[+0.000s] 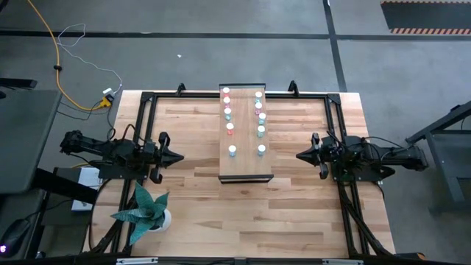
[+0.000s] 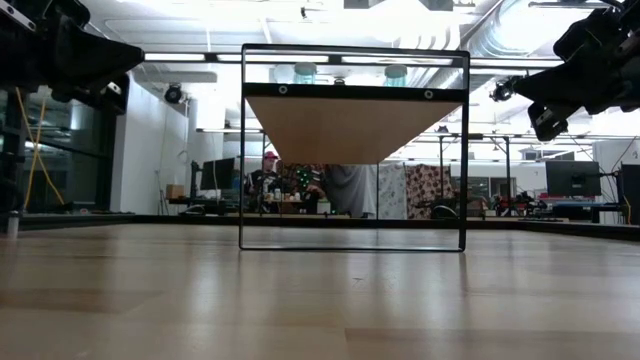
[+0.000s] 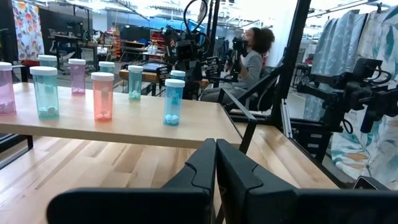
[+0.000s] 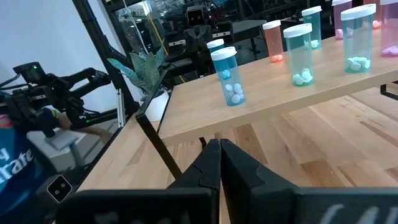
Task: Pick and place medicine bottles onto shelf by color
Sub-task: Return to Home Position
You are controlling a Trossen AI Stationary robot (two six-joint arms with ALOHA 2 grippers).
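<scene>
A butcher-block table (image 1: 191, 191) carries a raised light-wood shelf (image 1: 245, 168) at its middle, standing on a thin black frame (image 2: 242, 150) and running from the far edge toward the near side. Ten white-capped medicine bottles (image 1: 232, 150), pink, orange-red, teal and blue, stand upright on the shelf in two rows of five. A potted plant (image 1: 147, 210) sits near the table's near left corner

Shelf (image 1: 246, 165) mid-table, bottles (image 1: 229, 127) in two rows atop; open tabletop (image 1: 191, 132) either side; plant (image 1: 143, 210) at left corner.
</scene>
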